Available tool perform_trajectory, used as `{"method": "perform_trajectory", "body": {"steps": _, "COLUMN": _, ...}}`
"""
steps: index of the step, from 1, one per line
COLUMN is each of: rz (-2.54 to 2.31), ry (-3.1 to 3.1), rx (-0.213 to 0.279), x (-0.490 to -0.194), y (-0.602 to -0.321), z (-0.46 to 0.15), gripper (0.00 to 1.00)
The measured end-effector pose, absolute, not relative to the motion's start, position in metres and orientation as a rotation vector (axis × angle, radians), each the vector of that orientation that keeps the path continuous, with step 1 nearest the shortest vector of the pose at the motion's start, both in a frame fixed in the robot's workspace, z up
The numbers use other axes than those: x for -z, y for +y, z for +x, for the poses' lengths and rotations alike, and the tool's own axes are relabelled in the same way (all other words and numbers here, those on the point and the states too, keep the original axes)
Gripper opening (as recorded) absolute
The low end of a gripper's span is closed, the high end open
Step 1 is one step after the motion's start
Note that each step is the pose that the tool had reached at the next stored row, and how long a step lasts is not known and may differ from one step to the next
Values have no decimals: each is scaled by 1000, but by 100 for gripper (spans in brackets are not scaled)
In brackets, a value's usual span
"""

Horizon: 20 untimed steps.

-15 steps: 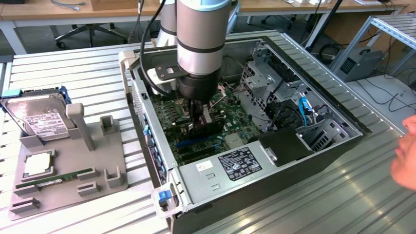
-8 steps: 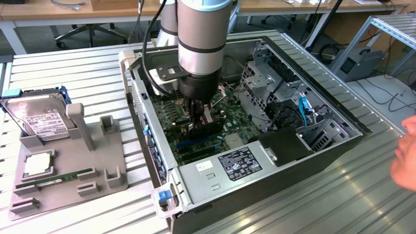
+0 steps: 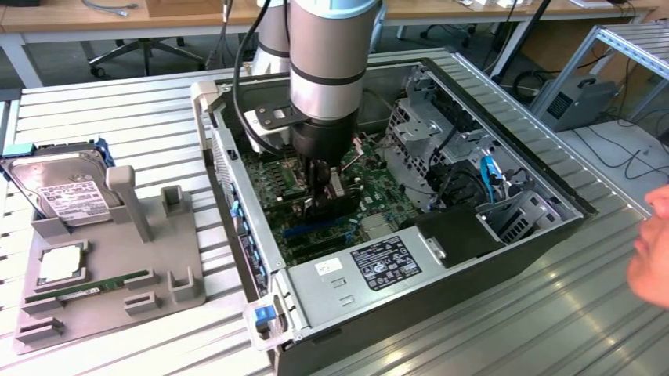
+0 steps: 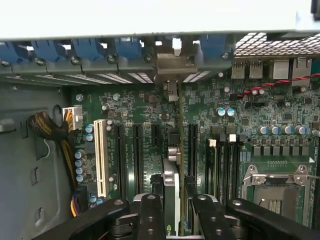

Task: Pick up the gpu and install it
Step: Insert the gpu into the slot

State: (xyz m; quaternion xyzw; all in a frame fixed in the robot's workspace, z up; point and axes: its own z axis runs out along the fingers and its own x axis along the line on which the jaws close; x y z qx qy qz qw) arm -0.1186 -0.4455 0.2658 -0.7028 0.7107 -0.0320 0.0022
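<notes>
The gpu (image 4: 170,172) shows edge-on in the wrist view, a thin card standing upright over the black expansion slots (image 4: 137,150) of the green motherboard (image 4: 260,125). Its silver bracket (image 4: 170,64) sits against the case's rear slot openings. My gripper (image 4: 173,202) is shut on the card, one black finger on each side. In the exterior view the arm reaches straight down into the open computer case (image 3: 502,243), and the gripper (image 3: 319,189) holds the dark gpu (image 3: 330,207) low over the board.
A grey parts holder (image 3: 115,258) on the exterior view's left carries a hard drive (image 3: 65,188), a green RAM stick (image 3: 89,288) and a square chip (image 3: 61,262). Drive cages (image 3: 428,133) and cables crowd the case. A person's face (image 3: 653,251) is at the right edge.
</notes>
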Motion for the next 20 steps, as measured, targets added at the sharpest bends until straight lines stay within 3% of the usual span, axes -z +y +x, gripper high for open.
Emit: {"method": "perform_trajectory", "body": {"steps": 20, "rz": -2206, "ry": 2228, "rx": 100, "x": -263, "y": -446, "z": -121, "gripper": 27}}
